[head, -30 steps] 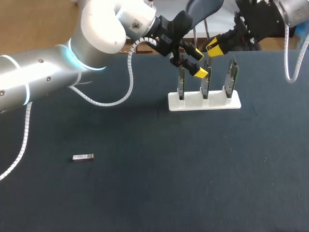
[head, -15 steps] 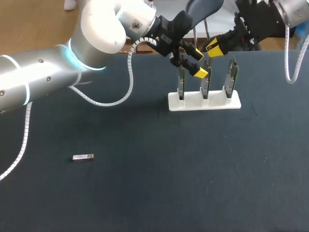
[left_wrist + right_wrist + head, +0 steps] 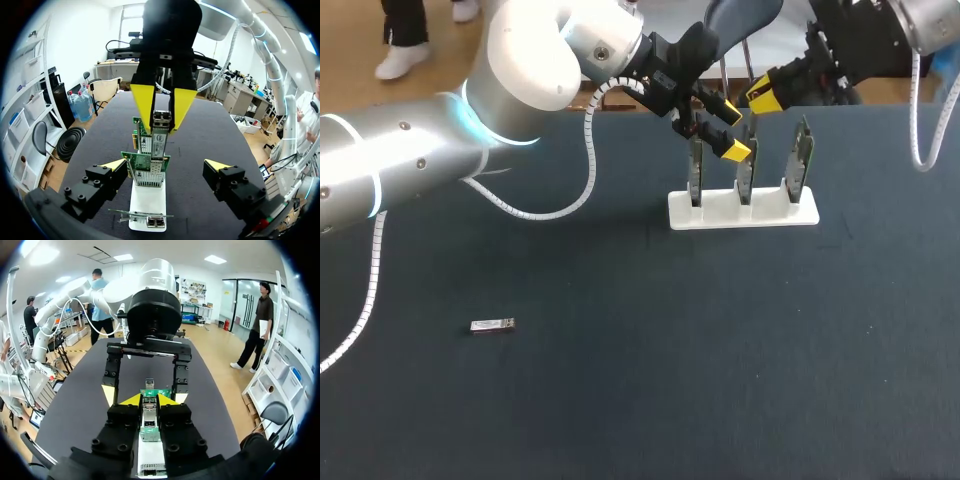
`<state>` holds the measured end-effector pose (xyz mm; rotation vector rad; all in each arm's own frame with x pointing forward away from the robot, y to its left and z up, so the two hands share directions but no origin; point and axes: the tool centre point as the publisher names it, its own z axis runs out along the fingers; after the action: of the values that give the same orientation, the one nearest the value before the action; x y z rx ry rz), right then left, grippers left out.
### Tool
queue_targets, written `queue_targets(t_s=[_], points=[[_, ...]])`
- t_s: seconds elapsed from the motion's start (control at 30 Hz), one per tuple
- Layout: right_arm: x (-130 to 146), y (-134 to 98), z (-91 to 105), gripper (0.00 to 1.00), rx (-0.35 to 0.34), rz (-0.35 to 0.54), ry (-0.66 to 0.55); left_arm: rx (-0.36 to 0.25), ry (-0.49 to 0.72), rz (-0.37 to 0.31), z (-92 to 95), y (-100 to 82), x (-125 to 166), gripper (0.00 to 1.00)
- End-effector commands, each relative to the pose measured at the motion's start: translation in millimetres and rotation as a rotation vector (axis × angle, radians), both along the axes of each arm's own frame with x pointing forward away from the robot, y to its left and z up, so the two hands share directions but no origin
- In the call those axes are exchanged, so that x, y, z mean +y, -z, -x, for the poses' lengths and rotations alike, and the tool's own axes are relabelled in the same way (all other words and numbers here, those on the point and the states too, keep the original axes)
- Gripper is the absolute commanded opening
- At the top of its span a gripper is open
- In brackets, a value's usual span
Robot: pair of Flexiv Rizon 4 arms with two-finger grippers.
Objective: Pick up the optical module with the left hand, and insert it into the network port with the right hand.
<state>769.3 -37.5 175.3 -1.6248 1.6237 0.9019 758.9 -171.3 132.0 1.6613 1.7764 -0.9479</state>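
Toward the top of the head view, right of centre, a white stand (image 3: 720, 216) held three upright cards (image 3: 745, 178) in a row on the dark bench (image 3: 670, 390). The left end effector (image 3: 730, 128) hung over the left and middle cards with its fingers apart. The right end effector (image 3: 765, 98) sat in the upper right, above the row; its grip could not be judged from there. At the lower left a loose module (image 3: 492, 325) lay flat, its long axis running left to right across the frame, well apart from everything else.

From the left wrist, the left end effector (image 3: 166, 166) stood wide apart, a finger on each side of the cards (image 3: 146, 170), touching nothing. Ahead of it the right end effector (image 3: 161, 120) was clamped on the optical module (image 3: 159, 132), whose long axis ran along those fingers, over the row.

From the right wrist, the right end effector (image 3: 149, 401) gripped the optical module (image 3: 148, 425) from both sides, its long axis pointing ahead along the fingers toward a green card (image 3: 155, 391). Beyond it, the left end effector (image 3: 144, 395) gaped open. The white stand (image 3: 150, 457) lay beneath.
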Motion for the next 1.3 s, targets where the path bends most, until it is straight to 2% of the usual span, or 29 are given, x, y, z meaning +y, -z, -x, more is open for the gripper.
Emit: queue_targets(t_s=[0.03,1.3], points=[[0,0,5.1,0.00,-0.006,0.003,0.008,0.003,0.002,-0.005,-1.8,-0.5,-1,1.00],[-1,11,4.1,0.00,0.006,0.021,0.032,0.003,0.002,-0.005,-1.8,-0.5,-1,1.00]])
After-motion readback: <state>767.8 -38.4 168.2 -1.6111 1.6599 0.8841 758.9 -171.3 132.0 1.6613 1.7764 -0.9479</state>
